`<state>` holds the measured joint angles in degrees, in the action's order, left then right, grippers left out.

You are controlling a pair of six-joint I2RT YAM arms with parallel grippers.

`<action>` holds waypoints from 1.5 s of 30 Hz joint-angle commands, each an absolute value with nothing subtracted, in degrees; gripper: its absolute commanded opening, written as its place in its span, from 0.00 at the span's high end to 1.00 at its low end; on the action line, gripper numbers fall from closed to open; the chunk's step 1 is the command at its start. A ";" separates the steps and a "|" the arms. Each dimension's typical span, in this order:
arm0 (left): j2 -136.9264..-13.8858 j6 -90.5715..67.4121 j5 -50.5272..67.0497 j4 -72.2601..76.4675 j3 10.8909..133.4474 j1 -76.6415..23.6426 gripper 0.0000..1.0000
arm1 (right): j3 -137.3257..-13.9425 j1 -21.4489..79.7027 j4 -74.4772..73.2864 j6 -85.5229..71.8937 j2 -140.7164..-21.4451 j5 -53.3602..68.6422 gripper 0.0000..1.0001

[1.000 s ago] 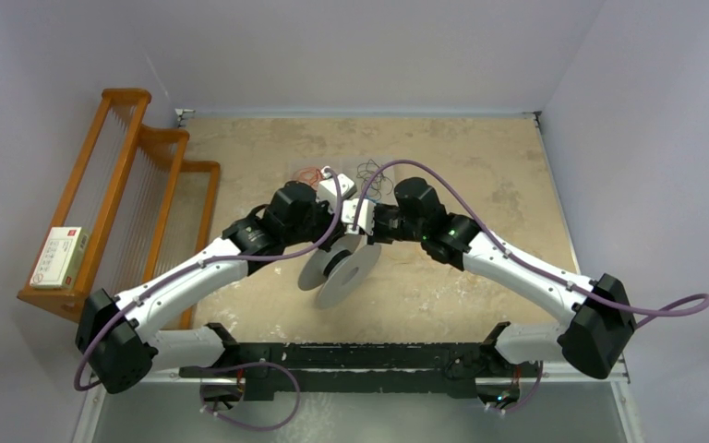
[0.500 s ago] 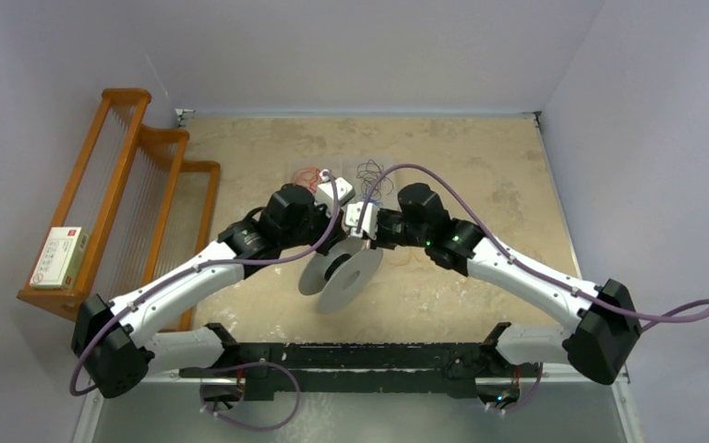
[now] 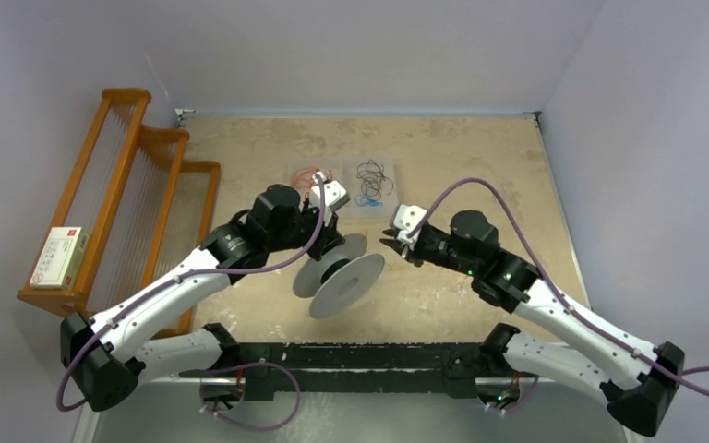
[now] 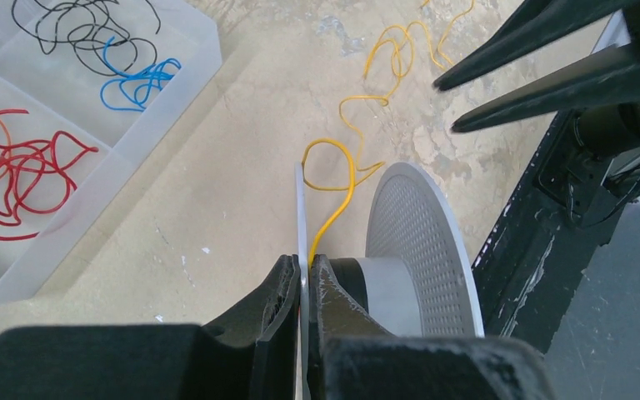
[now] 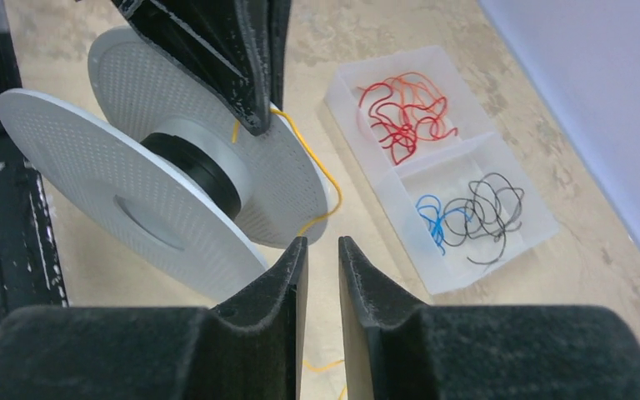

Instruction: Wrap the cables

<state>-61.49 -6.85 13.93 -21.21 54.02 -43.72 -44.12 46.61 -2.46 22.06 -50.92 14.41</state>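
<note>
The left gripper (image 4: pixel 302 279) is clamping shut on the thin rim of one flange of the white perforated plastic spool (image 4: pixel 421 242), holding it tilted above the beige mottled worktop (image 3: pixel 480 157); the spool's dark hub is lying between its two flanges, just beside the clamped rim.

A curly yellow-orange cable (image 4: pixel 352 175) is rising from the spot where the gripper's finger is meeting the held flange; I cannot tell whether its end is pinched there; past the flange's edge it is forming a loop, and more yellow strand is curling across the worktop beyond the spool, toward the right gripper; whether that is one strand or several is unclear; none of it is visibly wound round the hub.

The right gripper (image 5: pixel 322 243) is hovering just beside the spool's outer flange, clear of it, pointing at the spool; its fingers are standing narrowly parted with nothing between them.

Behind the spool, a clear plastic two-compartment tray (image 5: pixel 458 147) is sitting on the worktop; tangled thin red wires (image 5: pixel 400 112) are filling one compartment; thin black wires (image 5: pixel 487 204) and a small bunch of blue wires (image 5: pixel 432 218) are sharing the other.

Well to the left of the spool, a stepped wooden rack (image 3: pixel 138 185) is standing off the worktop's edge, carrying a small white box (image 3: pixel 60 257).
</note>
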 commanded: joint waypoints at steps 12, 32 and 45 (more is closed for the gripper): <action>-54.87 -10.53 0.09 -29.06 69.02 -43.44 1.00 | -43.34 46.71 -5.23 9.18 -37.33 11.68 0.63; -49.12 -14.96 -0.57 -39.69 83.12 -43.47 1.00 | -23.94 46.72 36.50 12.29 -50.48 16.17 0.60; -51.60 -16.79 2.61 -35.04 82.47 -43.47 1.00 | -13.85 46.76 77.65 4.74 -70.50 26.66 0.56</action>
<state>-51.99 -14.48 0.91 -42.94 80.75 -43.62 -15.22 46.61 59.09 7.33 -66.22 22.46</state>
